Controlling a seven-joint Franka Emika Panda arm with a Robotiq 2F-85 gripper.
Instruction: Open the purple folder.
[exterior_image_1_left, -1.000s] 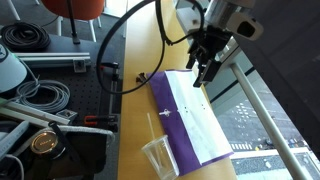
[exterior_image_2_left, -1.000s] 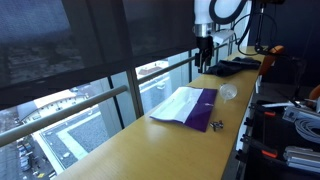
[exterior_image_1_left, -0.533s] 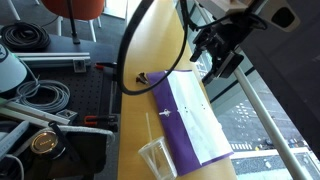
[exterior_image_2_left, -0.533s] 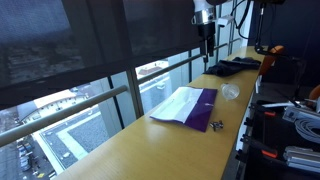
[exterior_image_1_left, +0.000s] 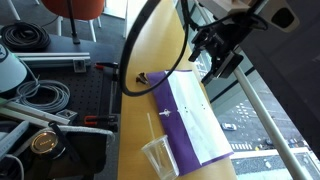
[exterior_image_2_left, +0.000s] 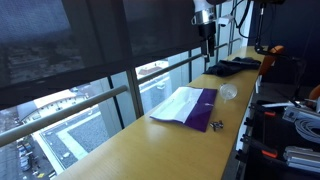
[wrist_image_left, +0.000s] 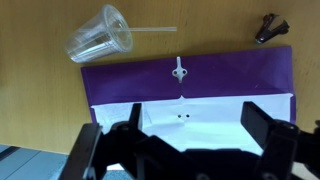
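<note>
Wrist view, left to right: there's a clear cup (wrist_image_left: 100, 35) up in the left corner on the wooden table (wrist_image_left: 40, 100), with a thin straw (wrist_image_left: 150, 30) running off its rim to the right. Honestly can't tell from this angle if the cup is standing or tipped over. Just below and right of it is the purple folder (wrist_image_left: 140, 85), lying flat across the middle of the shot. White sheets (wrist_image_left: 190, 118) show over its lower half and a purple band runs along the top edge. There's a little white tab (wrist_image_left: 179, 70) sitting on that band. Way over in the top right corner is a small dark clip-looking thing (wrist_image_left: 268, 27), just off the folder's corner.

The gripper (wrist_image_left: 185, 150) comes in along the bottom, fingers (wrist_image_left: 85, 150) spread wide apart with nothing between them.

In both exterior views the gripper (exterior_image_1_left: 215, 55) (exterior_image_2_left: 208, 40) hangs in the air past the far end of the folder (exterior_image_1_left: 170, 125) (exterior_image_2_left: 205, 100), not touching it. The cup (exterior_image_1_left: 157, 155) (exterior_image_2_left: 229, 92) sits right beside the folder's purple side.
</note>
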